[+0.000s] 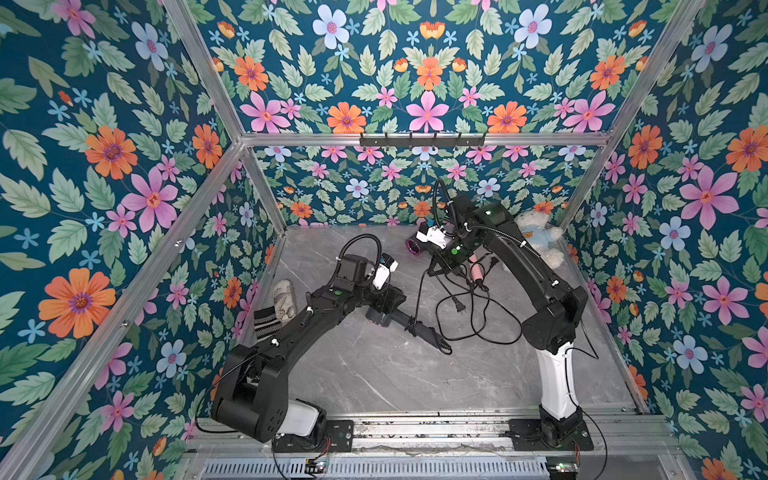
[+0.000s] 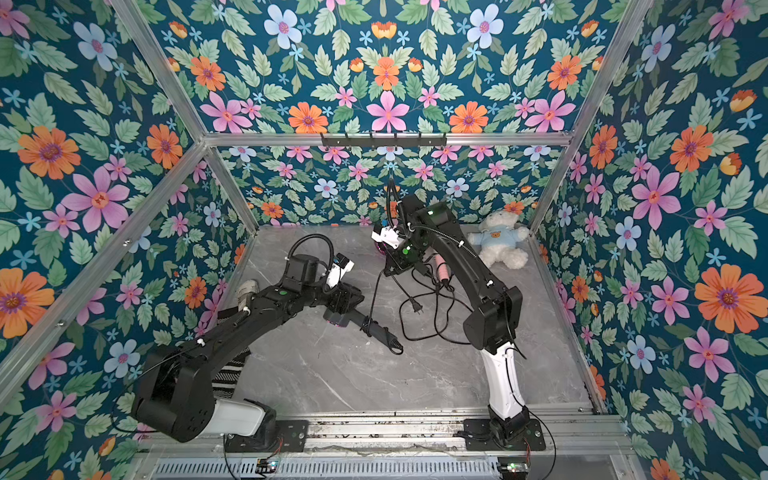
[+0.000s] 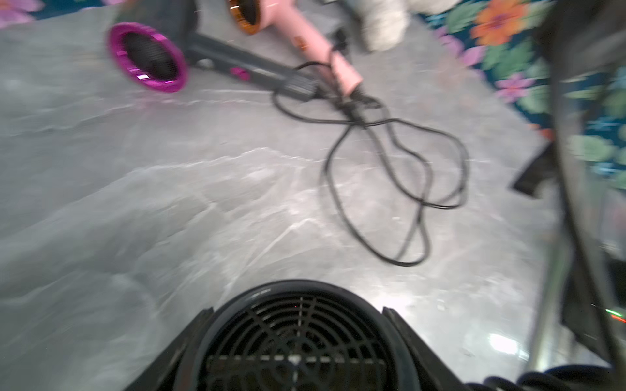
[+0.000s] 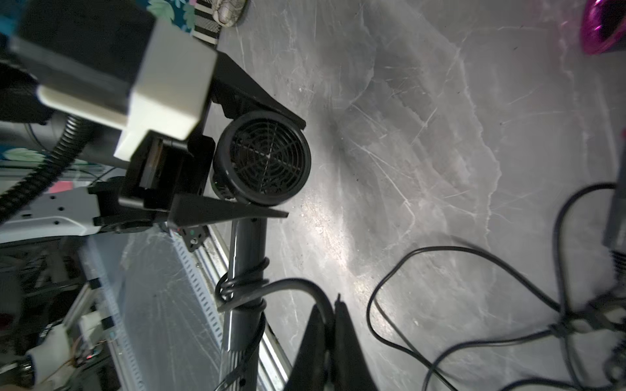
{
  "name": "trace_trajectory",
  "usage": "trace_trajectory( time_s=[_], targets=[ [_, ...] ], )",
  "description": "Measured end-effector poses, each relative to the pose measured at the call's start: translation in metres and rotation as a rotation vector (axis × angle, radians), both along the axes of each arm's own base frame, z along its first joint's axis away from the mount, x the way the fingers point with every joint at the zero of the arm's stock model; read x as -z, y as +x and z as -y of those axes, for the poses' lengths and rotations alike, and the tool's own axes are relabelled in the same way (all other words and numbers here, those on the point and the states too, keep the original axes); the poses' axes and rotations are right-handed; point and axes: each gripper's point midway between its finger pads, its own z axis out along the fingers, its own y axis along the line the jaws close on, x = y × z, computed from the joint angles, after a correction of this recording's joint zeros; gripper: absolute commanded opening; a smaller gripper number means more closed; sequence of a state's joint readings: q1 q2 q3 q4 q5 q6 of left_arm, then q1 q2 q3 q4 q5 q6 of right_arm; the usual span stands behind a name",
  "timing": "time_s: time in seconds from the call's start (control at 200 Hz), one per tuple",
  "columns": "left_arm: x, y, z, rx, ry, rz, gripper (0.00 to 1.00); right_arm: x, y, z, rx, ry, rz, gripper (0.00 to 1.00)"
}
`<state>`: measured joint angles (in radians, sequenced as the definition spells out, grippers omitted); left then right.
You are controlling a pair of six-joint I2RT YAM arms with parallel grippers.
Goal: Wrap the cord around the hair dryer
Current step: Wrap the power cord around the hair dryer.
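In both top views the black hair dryer [image 1: 424, 332] lies close to the table's centre, a little toward 9 o'clock, with its handle pointing toward 4 o'clock. The left pincer [image 1: 380, 307] covers its head there, so the hold is hard to read. The left wrist view settles it: the pincer [image 3: 298, 311] is clenched on either side of the dryer's round grille [image 3: 298, 338].

The right wrist view shows the cord [image 4: 294, 282] looped a few turns around the handle, then running into the right pincer [image 4: 333, 304], whose jaws are closed tight on it. From above, that cord [image 1: 419, 299] is a thin line rising from the handle to the right pincer [image 1: 430, 272], toward 12 o'clock of the dryer.

The left wrist view, though blurred, shows a magenta-ringed dryer [image 3: 149, 57] and a pink dryer [image 3: 305, 37] in large part. From above the right arm hides much of both.

The table [image 1: 374, 382] is grey with pale marble veining. Loose cords [image 1: 478, 316] tangle toward 2 o'clock. A white teddy bear [image 2: 498, 241] sits in the 1 o'clock corner, and a striped cloth [image 1: 266, 322] lies at the 9 o'clock edge. Floral wallpaper [image 1: 124, 166] covers the walls behind a metal frame, with a black hook rail [image 1: 422, 141] at 12 o'clock.
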<state>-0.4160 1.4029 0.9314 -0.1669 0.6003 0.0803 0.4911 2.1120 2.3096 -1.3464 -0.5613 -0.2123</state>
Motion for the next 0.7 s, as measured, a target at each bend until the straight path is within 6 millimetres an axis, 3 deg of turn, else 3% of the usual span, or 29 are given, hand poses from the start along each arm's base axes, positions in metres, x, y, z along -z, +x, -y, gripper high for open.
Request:
trace_trajectory(
  time_s=[0.12,0.29,0.41,0.605,0.7],
  targets=[
    [-0.017,-0.007,-0.001,0.025,-0.128,0.018,0.00,0.007,-0.004,0.003,0.002,0.051,-0.040,0.00],
    [-0.035,0.005,-0.024,-0.068,-0.329,0.045,0.00,0.023,-0.005,0.006,0.051,0.160,-0.069,0.00],
    [-0.046,0.010,-0.026,-0.119,-0.438,0.037,0.00,0.030,-0.009,0.002,0.073,0.252,-0.073,0.00],
    [-0.071,0.037,-0.047,-0.337,-0.553,0.087,0.00,0.047,-0.014,0.000,0.143,0.356,-0.068,0.00],
    [-0.079,0.049,-0.059,-0.465,-0.594,0.104,0.00,0.046,-0.012,-0.003,0.183,0.418,-0.056,0.00]
  ],
)
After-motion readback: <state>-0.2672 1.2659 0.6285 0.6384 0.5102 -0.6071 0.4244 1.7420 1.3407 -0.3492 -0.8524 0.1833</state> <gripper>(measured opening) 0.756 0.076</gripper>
